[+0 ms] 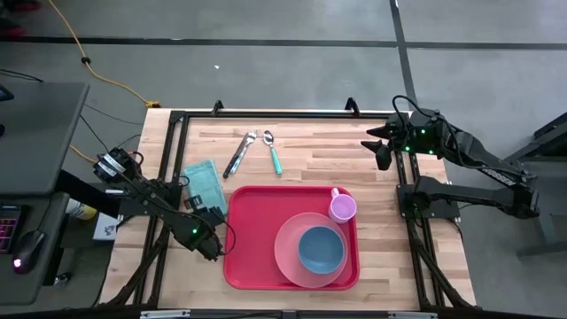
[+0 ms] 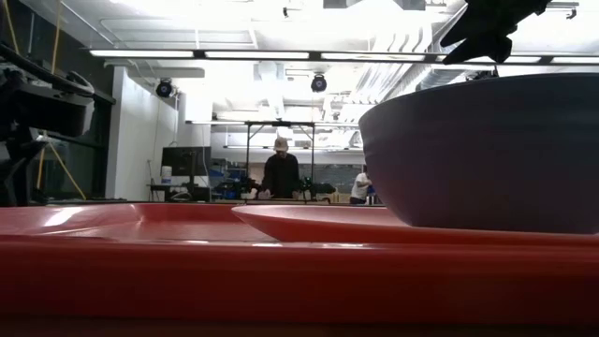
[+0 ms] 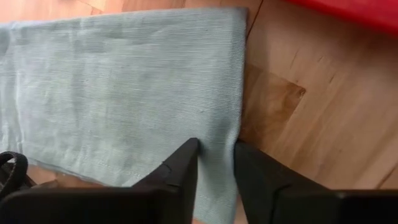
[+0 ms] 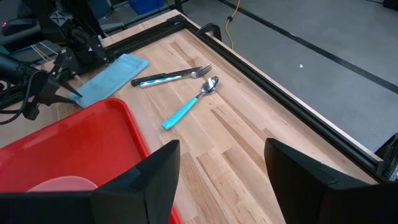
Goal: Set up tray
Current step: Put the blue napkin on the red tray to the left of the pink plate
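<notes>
Left gripper (image 3: 214,163) at cloth (image 3: 124,93) edge

Jaws nearly together, closing on the hem; tray (image 1: 252,257) just beside them. Right gripper (image 4: 221,180) jaws apart. Risk: thin hem slips free on lifting.

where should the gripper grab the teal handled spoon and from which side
Grip the spoon across its teal handle, coming straight down from above. It lies flat on the table, so only a top-down pinch gets fingers around it. The handle is straight and thicker than the metal bowl end, and it angles away from the fork, leaving room for the fingers on both sides.
</notes>
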Tool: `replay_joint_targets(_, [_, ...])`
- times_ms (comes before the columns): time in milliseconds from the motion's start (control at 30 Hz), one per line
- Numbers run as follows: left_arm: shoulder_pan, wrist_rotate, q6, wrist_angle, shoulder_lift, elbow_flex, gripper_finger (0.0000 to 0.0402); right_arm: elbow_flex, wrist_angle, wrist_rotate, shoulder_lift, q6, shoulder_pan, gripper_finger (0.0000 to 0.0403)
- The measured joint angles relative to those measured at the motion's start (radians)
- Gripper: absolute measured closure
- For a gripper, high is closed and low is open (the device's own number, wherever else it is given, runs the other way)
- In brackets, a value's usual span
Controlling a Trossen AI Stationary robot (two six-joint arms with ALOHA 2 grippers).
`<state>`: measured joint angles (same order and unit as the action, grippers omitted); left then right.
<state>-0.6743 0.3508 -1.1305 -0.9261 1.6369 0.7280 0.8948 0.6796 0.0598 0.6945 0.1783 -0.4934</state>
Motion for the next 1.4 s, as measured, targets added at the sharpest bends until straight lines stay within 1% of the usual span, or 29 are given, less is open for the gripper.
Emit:
replay_joint_targets(133, [0.0, 0.001, 0.0, 0.012, 0.0, -0.002, 0.0293, 0.0, 0.0, 0.0, 0.0, 0.0, 0.0, 0.019])
replay_joint_targets(267, [-0.001, 0.008, -0.009, 0.079, -0.006, -0.044, 0.0315, 0.0, 0.0, 0.001, 0.0, 0.0, 0.0, 0.019])
replay_joint_targets(367, [-0.001, 0.007, -0.055, 0.082, -0.007, -0.049, 0.0347, 0.0, 0.0, 0.007, 0.0, 0.002, 0.0, 0.019])
replay_joint_targets(433, [-0.001, 0.007, -0.06, 0.081, -0.007, -0.049, 0.0378, 0.0, 0.0, 0.015, 0.0, 0.002, 0.0, 0.019])
replay_joint_targets(467, [-0.001, 0.005, -0.061, 0.081, -0.007, -0.049, 0.0386, 0.0, 0.0, 0.018, 0.0, 0.003, 0.0, 0.019])
replay_joint_targets(667, [-0.001, -0.014, -0.068, 0.07, -0.018, -0.047, 0.039, 0.0, 0.0, 0.02, 0.0, 0.005, 0.0, 0.019])
replay_joint_targets(800, [-0.003, -0.043, -0.089, 0.013, -0.059, -0.037, 0.0395, 0.0, -0.003, 0.02, 0.0, 0.004, 0.0, 0.019])
replay_joint_targets(933, [-0.005, -0.101, -0.112, -0.071, -0.107, -0.047, 0.0395, 0.0, -0.004, 0.02, 0.0, 0.0, 0.0, 0.019])
replay_joint_targets(1200, [-0.006, -0.042, -0.158, -0.097, -0.166, -0.042, 0.0395, 0.0, -0.005, 0.024, -0.001, -0.003, 0.0, 0.019])
replay_joint_targets(1400, [-0.006, 0.029, -0.219, -0.116, -0.24, -0.04, 0.0395, 0.0, -0.006, 0.024, -0.001, -0.003, 0.0, 0.019])
